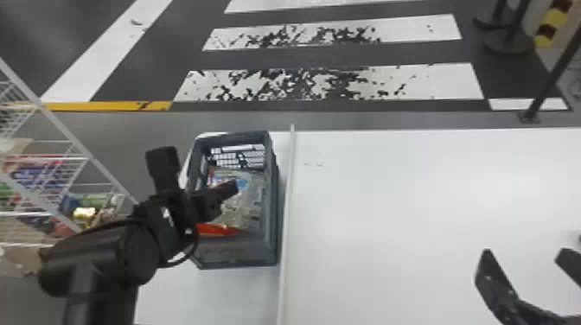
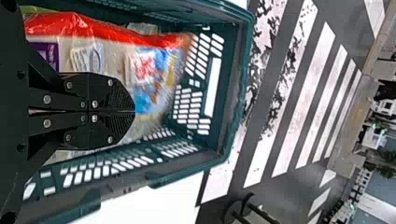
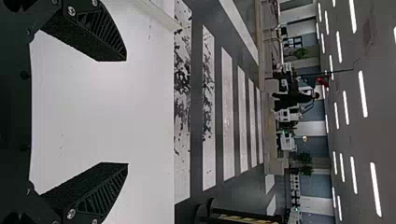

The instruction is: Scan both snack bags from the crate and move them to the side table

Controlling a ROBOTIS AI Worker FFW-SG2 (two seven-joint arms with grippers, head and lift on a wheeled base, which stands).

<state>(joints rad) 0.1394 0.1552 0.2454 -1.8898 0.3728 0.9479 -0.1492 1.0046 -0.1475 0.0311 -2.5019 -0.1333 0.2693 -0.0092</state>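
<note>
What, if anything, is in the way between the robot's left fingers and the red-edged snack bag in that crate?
Nothing visible: the crate is open on top, and the left fingers, shut together, point in over the bag.

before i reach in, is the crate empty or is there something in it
Not empty: the crate holds at least one snack bag, its red band and printed front showing inside the walls.
</note>
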